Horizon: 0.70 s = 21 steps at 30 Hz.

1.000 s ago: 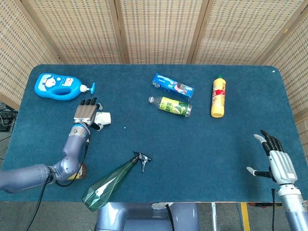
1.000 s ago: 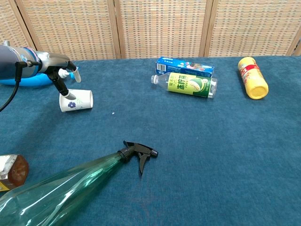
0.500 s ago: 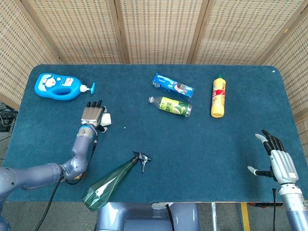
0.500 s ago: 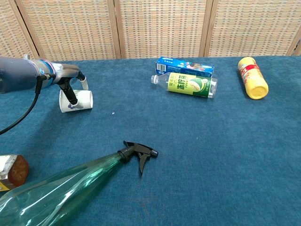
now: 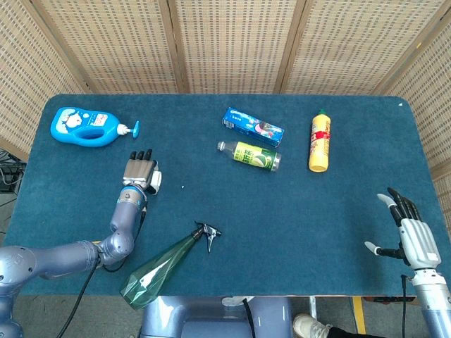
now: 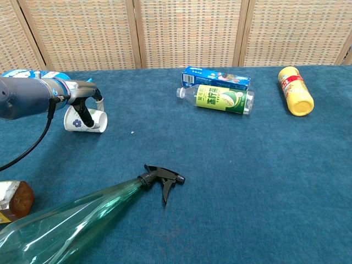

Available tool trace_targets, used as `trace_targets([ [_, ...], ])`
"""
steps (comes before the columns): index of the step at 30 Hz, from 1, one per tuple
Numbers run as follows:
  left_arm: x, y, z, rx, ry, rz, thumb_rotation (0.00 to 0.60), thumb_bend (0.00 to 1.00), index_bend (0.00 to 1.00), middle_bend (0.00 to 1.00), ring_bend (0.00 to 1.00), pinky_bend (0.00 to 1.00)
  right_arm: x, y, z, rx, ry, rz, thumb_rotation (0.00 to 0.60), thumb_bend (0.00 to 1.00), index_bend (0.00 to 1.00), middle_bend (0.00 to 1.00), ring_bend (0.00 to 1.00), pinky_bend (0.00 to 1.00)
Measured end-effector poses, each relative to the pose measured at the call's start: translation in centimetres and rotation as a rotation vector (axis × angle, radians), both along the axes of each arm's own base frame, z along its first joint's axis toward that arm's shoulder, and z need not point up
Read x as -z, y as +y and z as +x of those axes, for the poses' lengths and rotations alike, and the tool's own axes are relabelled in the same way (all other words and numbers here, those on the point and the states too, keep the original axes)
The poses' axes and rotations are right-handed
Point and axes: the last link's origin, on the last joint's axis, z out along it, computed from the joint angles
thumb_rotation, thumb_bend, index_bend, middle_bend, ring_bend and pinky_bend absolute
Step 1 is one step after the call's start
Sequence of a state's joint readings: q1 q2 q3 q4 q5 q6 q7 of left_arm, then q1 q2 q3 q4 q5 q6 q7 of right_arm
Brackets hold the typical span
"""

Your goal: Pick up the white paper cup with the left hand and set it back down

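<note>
Since 1 s ago, left hand closed round white paper cup.

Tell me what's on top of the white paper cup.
The left hand covers the white paper cup, fingers draped across it. They grip it at the rim.

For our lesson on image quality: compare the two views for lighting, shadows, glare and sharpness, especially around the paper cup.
Head view: even, soft light, faint shadows, sharp throughout; the left hand hides most of the white paper cup. Chest view: the cup is clear, the arm nearest the camera slightly soft, and the green spray bottle shows pale glare streaks.
</note>
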<state>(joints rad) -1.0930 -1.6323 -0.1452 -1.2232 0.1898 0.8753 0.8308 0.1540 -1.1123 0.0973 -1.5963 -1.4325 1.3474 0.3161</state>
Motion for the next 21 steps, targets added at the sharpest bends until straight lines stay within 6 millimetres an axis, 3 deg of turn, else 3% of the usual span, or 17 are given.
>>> trace_targets([
  [11,-1.4,-0.4,0.6,0.023,-0.143,0.052,0.565,0.37,0.4,0.0,0.0,0.0,0.1,0.0,0.0,0.0,0.006,0.001,0.6,0.1,0.0,0.0,0.0,0.0],
  [21,-3.2,-1.7,0.7,0.004,-0.517,0.149,0.598,0.34,0.42,0.0,0.0,0.01,0.3,0.1,0.2,-0.006,0.015,0.006,0.6,0.1,0.0,0.0,0.0,0.0],
])
